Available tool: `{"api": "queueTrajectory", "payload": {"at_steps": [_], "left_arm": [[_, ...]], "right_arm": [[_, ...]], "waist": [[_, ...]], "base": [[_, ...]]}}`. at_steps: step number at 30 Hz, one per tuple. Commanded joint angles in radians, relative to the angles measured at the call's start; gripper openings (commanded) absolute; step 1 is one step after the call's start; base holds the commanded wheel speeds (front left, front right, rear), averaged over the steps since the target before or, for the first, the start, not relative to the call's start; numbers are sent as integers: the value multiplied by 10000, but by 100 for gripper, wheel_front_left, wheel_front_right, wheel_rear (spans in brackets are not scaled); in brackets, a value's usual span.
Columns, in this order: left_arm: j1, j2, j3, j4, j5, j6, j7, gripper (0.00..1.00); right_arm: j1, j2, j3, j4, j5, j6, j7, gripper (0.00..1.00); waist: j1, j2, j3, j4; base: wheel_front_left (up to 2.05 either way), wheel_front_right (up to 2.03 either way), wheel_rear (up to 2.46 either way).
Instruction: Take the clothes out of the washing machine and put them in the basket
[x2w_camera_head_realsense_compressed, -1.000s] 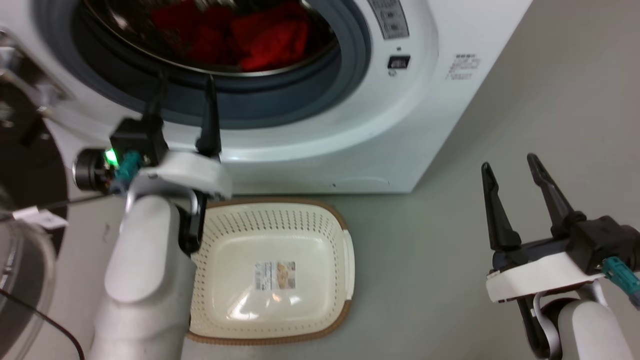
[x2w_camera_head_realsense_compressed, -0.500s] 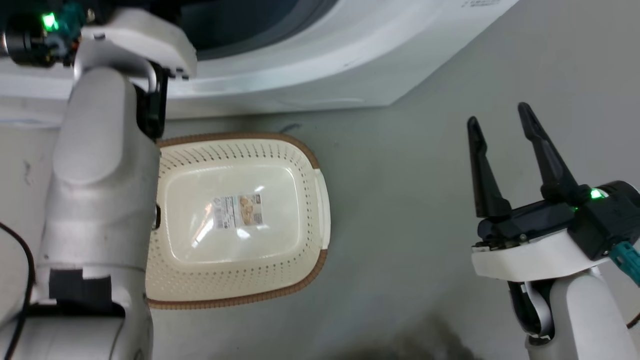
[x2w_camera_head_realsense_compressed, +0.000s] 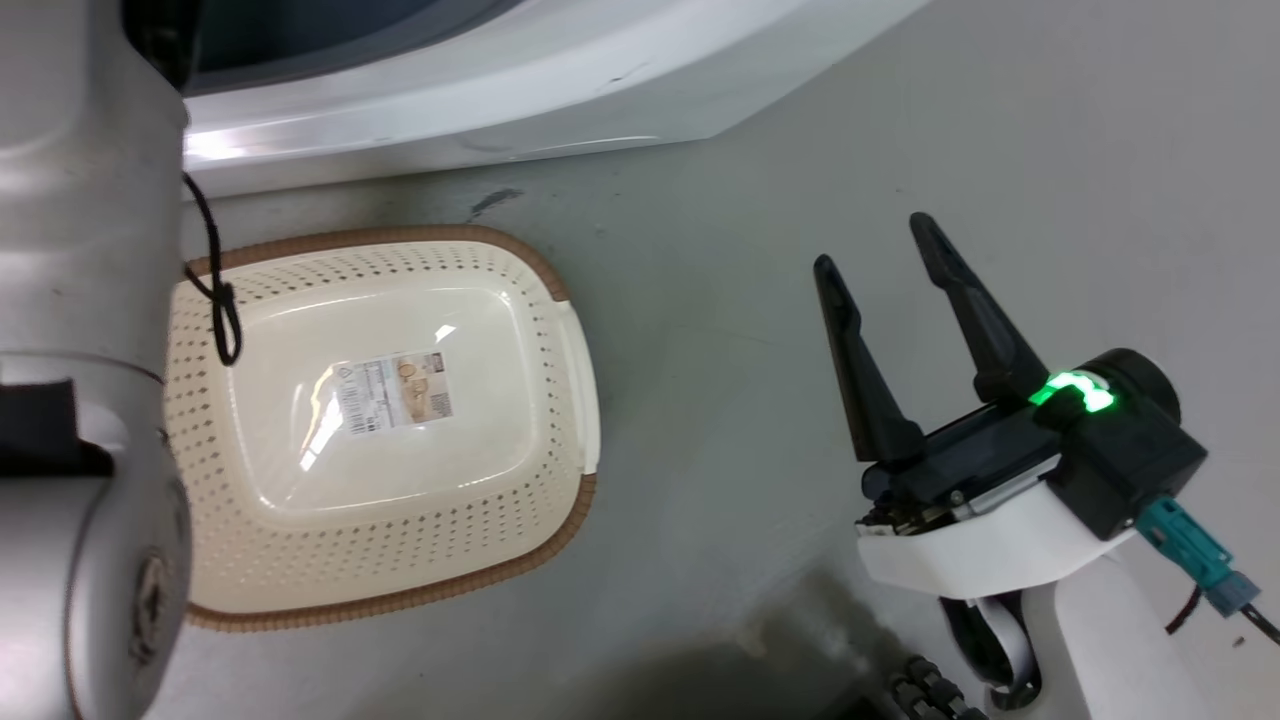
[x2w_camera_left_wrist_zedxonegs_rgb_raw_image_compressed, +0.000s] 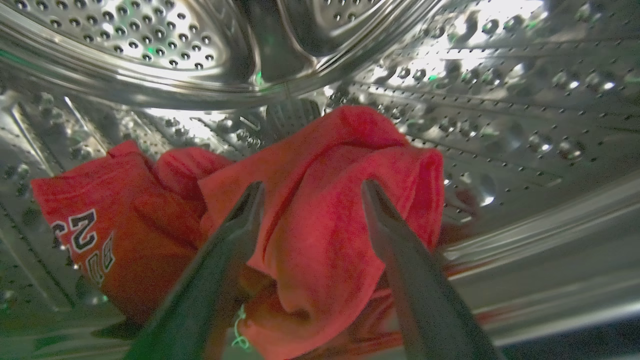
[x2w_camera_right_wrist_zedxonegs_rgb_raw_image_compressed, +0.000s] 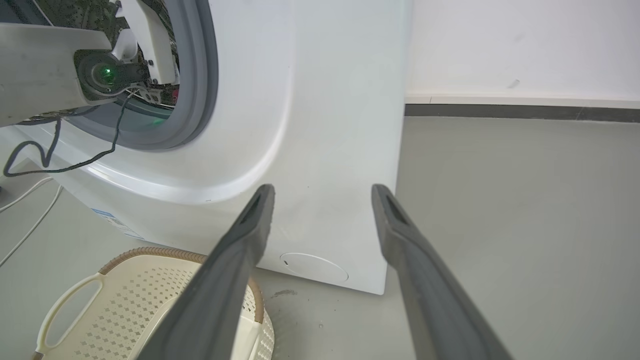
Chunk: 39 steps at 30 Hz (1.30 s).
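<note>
Inside the drum (x2w_camera_left_wrist_zedxonegs_rgb_raw_image_compressed: 150, 45), the left end effector (x2w_camera_left_wrist_zedxonegs_rgb_raw_image_compressed: 311, 192) is spread open, its fingers framing the red clothes (x2w_camera_left_wrist_zedxonegs_rgb_raw_image_compressed: 320, 240) heaped there. The right end effector (x2w_camera_head_realsense_compressed: 872, 245), also open, hangs over the floor (x2w_camera_head_realsense_compressed: 750, 200), well apart from the basket (x2w_camera_head_realsense_compressed: 575, 330) by the washing machine (x2w_camera_head_realsense_compressed: 500, 90).

red soft cloth garments (x2w_camera_left_wrist_zedxonegs_rgb_raw_image_compressed: 320, 225): fuzzy matt nap | perforated steel drum (x2w_camera_left_wrist_zedxonegs_rgb_raw_image_compressed: 500, 100): shiny metal w/ strong glare | white washing machine shell (x2w_camera_right_wrist_zedxonegs_rgb_raw_image_compressed: 310, 125): smooth, glossy | cream perforated plastic basket (x2w_camera_head_realsense_compressed: 520, 500): smooth, semi-gloss; brown woven-look rim (x2w_camera_head_realsense_compressed: 400, 233): textured | paper label (x2w_camera_head_realsense_compressed: 395, 392): slight sheen | grey floor (x2w_camera_head_realsense_compressed: 720, 300): matt, scuffed | right gripper's dark fingers (x2w_camera_head_realsense_compressed: 862, 380): matt, smooth
</note>
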Motion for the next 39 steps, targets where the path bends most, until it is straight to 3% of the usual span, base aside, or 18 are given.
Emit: {"api": "queueTrajectory", "payload": {"at_steps": [1,8,9,10,11,12,13,17,21,31,36,39], "left_arm": [[-373,162,-60,343,-19,-72,511,100],[-1194,524,-102,1700,-334,-221,2960,100],[-1269,567,-70,1854,-395,-235,3282,78],[-1322,592,-57,1983,-439,-243,3592,44],[-1322,592,-57,1983,-439,-243,3592,44],[-1353,597,-61,2036,-485,-252,3777,11],[-1404,599,-51,2065,-515,-248,3896,0],[-1472,660,-129,1959,-505,-122,3797,0],[-1269,619,-240,1507,-448,5,2726,0],[548,284,-315,797,-633,219,-1468,0],[1996,-74,-49,412,-995,321,-2006,0],[3010,-178,241,-533,-1271,372,-2041,0]], "right_arm": [[-12,18,137,84,121,-7,-77,100],[-159,16,523,365,462,-5,-250,100],[-180,18,582,401,490,-5,-248,100],[-190,16,631,436,541,-7,-276,100],[-190,16,631,436,541,-7,-276,100],[-205,15,678,471,551,-7,-286,100],[-234,16,715,501,580,-5,-300,100],[-321,16,798,604,661,-7,-343,100],[-426,15,771,761,723,-7,-376,100],[-132,11,303,1308,489,-5,-400,100],[394,12,10,1484,355,-7,-237,100],[681,12,-99,1525,275,-5,-104,100]], "waist": [[-2,0,50,-257],[-2,0,46,-630],[-2,0,39,-660],[-2,0,26,-682],[-2,0,26,-682],[-2,0,23,-697],[-2,0,37,-707],[-2,0,27,-700],[-2,0,-92,-576],[-2,0,-1572,-13],[-2,0,-2790,291],[-2,0,-3497,445]], "base": [[0,0,0],[0,0,0],[0,0,0],[0,0,0],[0,0,0],[0,0,0],[0,0,0],[0,0,0],[0,0,0],[0,0,0],[0,0,0],[0,0,0]]}}
